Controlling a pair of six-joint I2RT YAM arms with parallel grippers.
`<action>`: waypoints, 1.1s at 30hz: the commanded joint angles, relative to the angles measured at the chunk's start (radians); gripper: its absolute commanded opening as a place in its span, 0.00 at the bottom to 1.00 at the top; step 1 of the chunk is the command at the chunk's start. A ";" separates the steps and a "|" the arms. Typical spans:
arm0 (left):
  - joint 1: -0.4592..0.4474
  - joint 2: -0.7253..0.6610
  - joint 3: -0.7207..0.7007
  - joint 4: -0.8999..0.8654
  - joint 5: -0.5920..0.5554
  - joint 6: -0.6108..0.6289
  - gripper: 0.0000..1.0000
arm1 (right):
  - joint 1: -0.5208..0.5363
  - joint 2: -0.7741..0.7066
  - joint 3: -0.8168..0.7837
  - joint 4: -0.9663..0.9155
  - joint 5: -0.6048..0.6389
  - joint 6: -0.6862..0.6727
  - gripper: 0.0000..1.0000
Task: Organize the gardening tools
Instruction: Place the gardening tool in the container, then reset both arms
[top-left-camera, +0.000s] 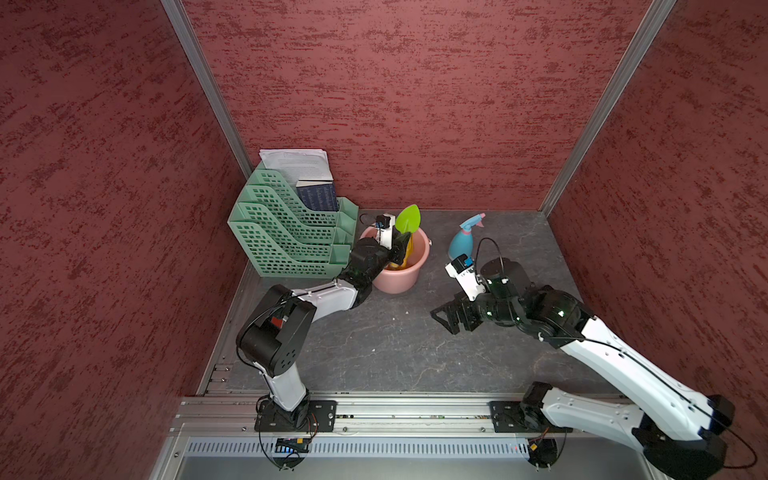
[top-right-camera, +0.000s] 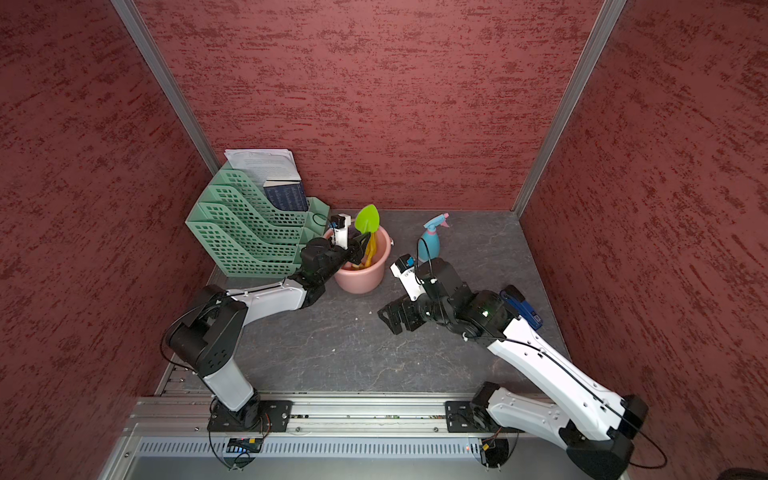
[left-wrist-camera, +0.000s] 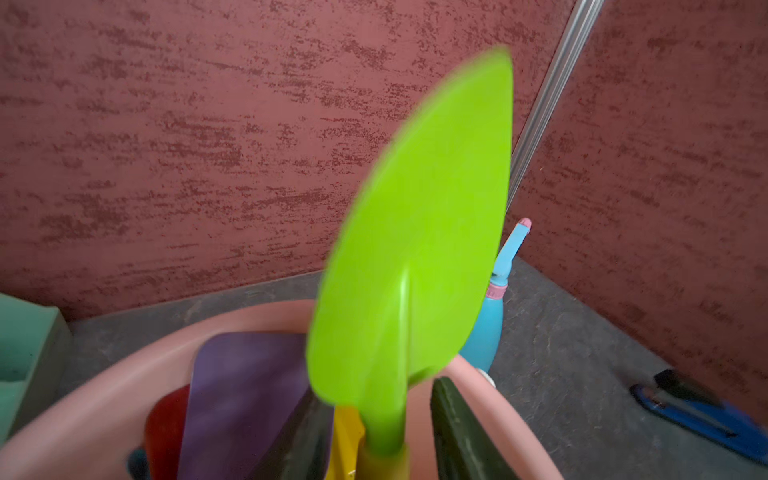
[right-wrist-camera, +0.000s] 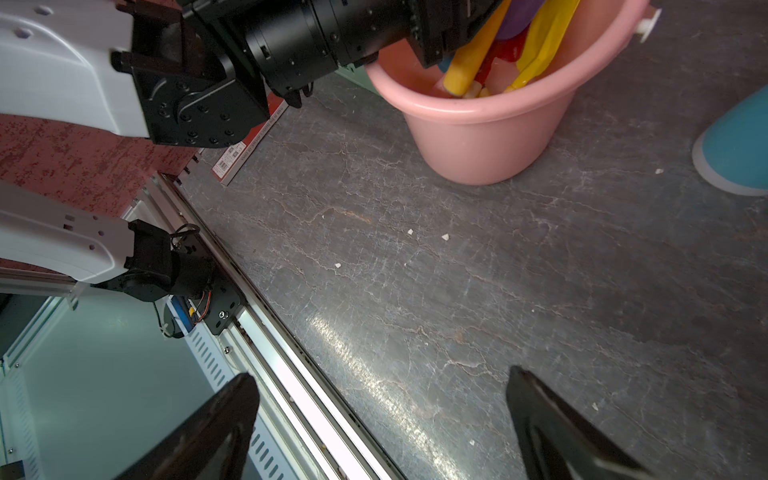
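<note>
Care on release: with left gripper parted around green trowel, standing blade-up in pink bucket, widen, then retreat straight back without nudging the handle. Send right gripper, open and empty above bench, toward spray bottle near bucket.

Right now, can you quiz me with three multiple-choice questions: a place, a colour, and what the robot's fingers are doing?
1. The spray bottle stands: A on the table beside the bucket; B inside it; C hanging on the wall.
2. The trowel sticking up from the bucket is: A white; B green; C black.
3. The right fingers are: A shut on the bottle; B shut on the trowel; C wide apart, empty.
1 A, upright on the table. 2 B, lime blade above the rim. 3 C, nothing between them.
</note>
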 joint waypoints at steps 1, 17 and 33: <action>-0.008 0.006 -0.011 0.039 -0.027 -0.012 0.59 | -0.013 -0.001 -0.007 0.039 -0.011 0.000 0.98; -0.101 -0.331 -0.183 -0.147 -0.137 0.080 1.00 | -0.142 -0.025 -0.116 0.160 0.073 -0.047 0.98; -0.012 -1.000 -0.553 -0.627 -0.399 0.103 1.00 | -0.396 0.009 -0.400 0.676 0.410 -0.141 0.98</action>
